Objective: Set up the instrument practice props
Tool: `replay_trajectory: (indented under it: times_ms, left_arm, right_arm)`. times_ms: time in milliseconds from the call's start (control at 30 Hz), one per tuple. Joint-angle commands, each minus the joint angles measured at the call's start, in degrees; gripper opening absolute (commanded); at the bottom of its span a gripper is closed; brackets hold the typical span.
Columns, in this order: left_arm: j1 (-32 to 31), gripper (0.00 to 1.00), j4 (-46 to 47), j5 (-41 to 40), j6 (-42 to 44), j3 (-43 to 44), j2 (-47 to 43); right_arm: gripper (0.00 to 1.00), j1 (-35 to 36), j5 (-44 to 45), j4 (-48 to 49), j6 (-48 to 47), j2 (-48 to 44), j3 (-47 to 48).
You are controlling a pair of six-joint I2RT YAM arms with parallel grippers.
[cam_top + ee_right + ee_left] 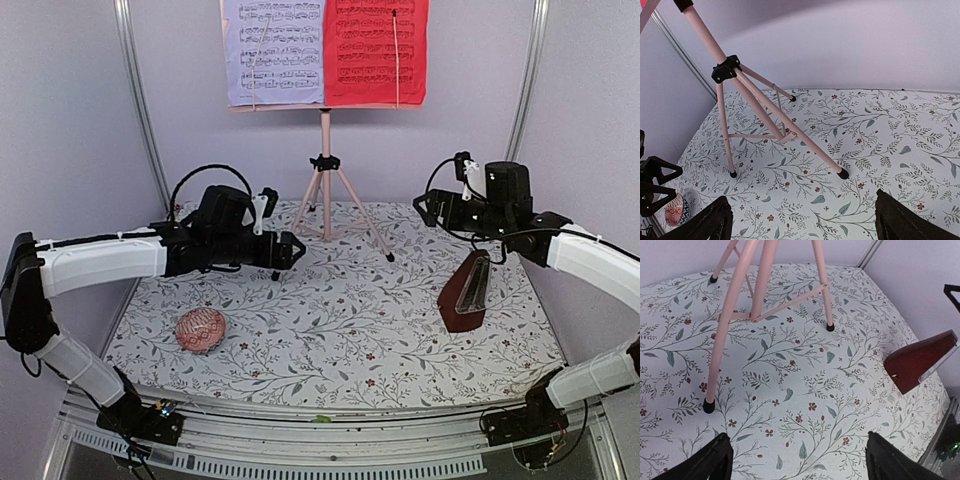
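Pink music stand (pixel 326 170) rises at the back of the flowered table (pixel 330 330), with a lavender page (pixel 272 50) and a red page (pixel 375 50) side by side on its desk. Right of the stand and nearer the arms, the dark red metronome (pixel 466 295) sits upright. Beside the stand's legs the left gripper (pixel 288 250) hangs to the left and the right gripper (pixel 432 208) to the right, both spread wide and empty. A pink patterned ball (pixel 200 329) lies well left of the stand

place: lab booth | cues: plain walls (pixel 60 100), metal frame posts (pixel 141 100)
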Motion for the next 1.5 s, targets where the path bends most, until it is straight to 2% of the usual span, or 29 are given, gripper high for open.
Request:
replay_trajectory:
  times_ms: [0, 267, 567, 633, 767, 1033, 1067, 1267, 1467]
  left_arm:
    - [-4.5, 0.92, 0.8, -1.8, -0.8, -0.6, -1.7]
    - [-8.5, 0.92, -0.3, -3.4, -2.2, -0.5, -3.3]
    - [-8.9, 0.93, 0.8, -3.9, -3.2, -2.8, -6.0]
    - [-8.9, 0.92, 0.9, -4.0, -3.4, -3.4, -6.7]
    - [-8.9, 0.92, 1.0, -4.4, -3.5, -4.4, -7.8]
    - [-8.8, 0.92, 1.4, -5.6, -4.0, -6.1, -9.4]
    - [-8.8, 0.92, 1.4, -5.6, -4.1, -6.2, -9.5]
    - [-8.8, 0.92, 1.6, -5.1, -4.5, -6.3, -9.4]
    - [-8.9, 0.92, 1.9, -5.0, -4.5, -6.7, -9.4]
  right_arm:
    - [0.99, 0.2, 9.7, -7.8, 2.1, -7.4, -4.6]
    - [0.99, 0.1, 17.3, -17.0, 3.7, -16.3, -11.1]
    - [1.0, -1.5, 19.1, -18.6, 3.6, -17.5, -17.1]
    - [0.96, -1.6, 18.4, -18.5, 3.3, -16.7, -17.6]
    - [0.81, -1.5, 16.2, -18.3, 3.6, -15.2, -17.9]
    - [0.41, 2.8, 17.0, -17.9, 6.4, -12.6, -15.7]
    - [0.38, 3.9, 17.3, -17.8, 7.0, -12.2, -15.3]
    - [0.36, 15.3, 20.9, -15.8, 14.8, -5.8, -10.3]
    - [0.45, 24.5, 22.8, -10.2, 19.9, 5.4, -2.6]
